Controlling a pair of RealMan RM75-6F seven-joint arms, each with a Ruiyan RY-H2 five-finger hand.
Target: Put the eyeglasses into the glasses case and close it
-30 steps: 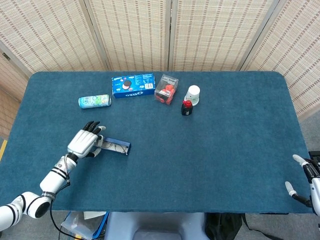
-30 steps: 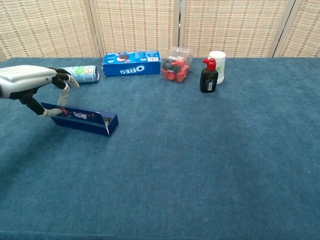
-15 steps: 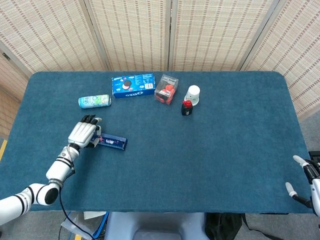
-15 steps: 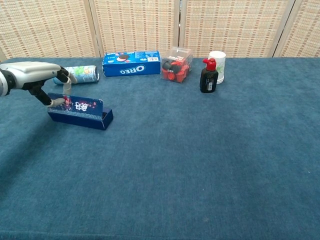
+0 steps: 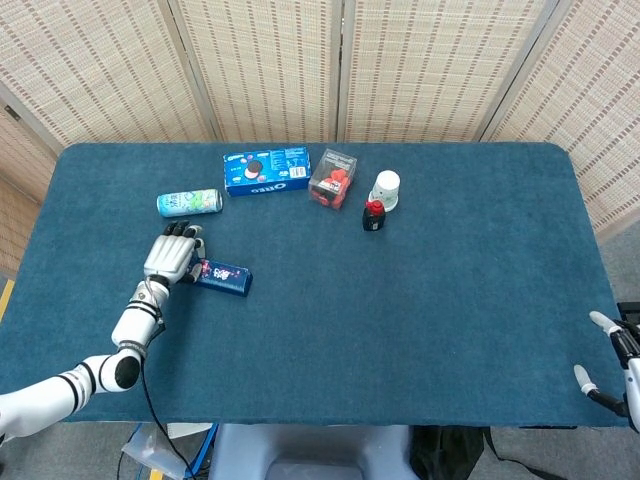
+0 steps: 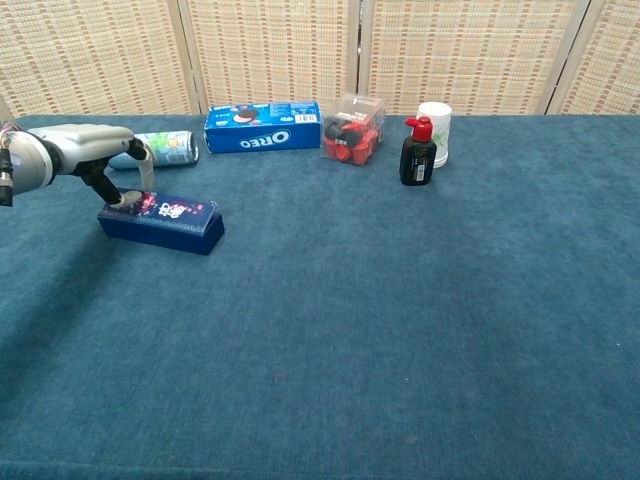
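The dark blue glasses case [image 5: 224, 277] [image 6: 161, 221] lies flat on the blue table at the left, lid down. My left hand [image 5: 170, 256] [image 6: 88, 149] hovers over its left end. The thumb touches the top of the lid, while the other fingers reach past the case toward the can. The eyeglasses are not visible in either view. My right hand [image 5: 610, 360] shows only in the head view, at the table's near right corner, fingers apart and holding nothing.
Along the back stand a lying green can [image 5: 189, 202] [image 6: 164, 147], an Oreo box [image 5: 265, 170] [image 6: 262, 126], a clear box of red items [image 5: 332, 180] [image 6: 353, 130], a white cup [image 5: 387, 188] [image 6: 434, 128] and a dark red-capped bottle [image 5: 373, 215] [image 6: 417, 152].
The case's lid went from open, through upright, to down flat. My left hand moved toward the far side with it, and the case shifted slightly left. The right hand stayed put.
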